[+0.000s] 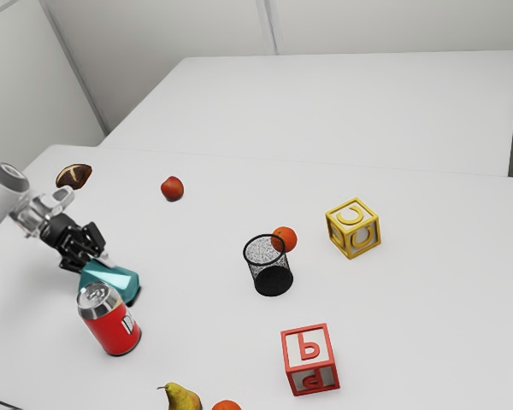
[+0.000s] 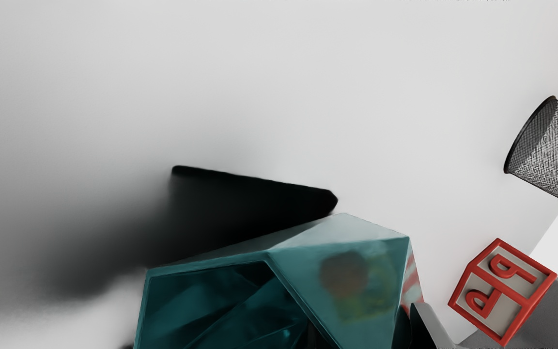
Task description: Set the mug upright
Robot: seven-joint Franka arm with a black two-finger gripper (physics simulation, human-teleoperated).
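in the exterior view we see our pincer reaching in from the exterior view's left, down at the teal mug, which lies tipped over on the table. a red can stands upright just beside the mug, partly in front of it. from this side we also take in a yellow letter block, a brown roll-like thing, a pear and a red fruit, plus an orange close behind the upright mesh cup. the wrist view gives us what the side angle hides: the mug's dark mouth is turned toward our pincer, and its see-through wall lets blurred brownish and yellow-green patches show. there the pincer stands open, its fingers wide apart with the mug between them; one is right up against the wall, and we cannot tell whether the other touches. a black wedge-shaped patch spreads next to the mug, and the red letter block sits farther off, near the mesh cup.
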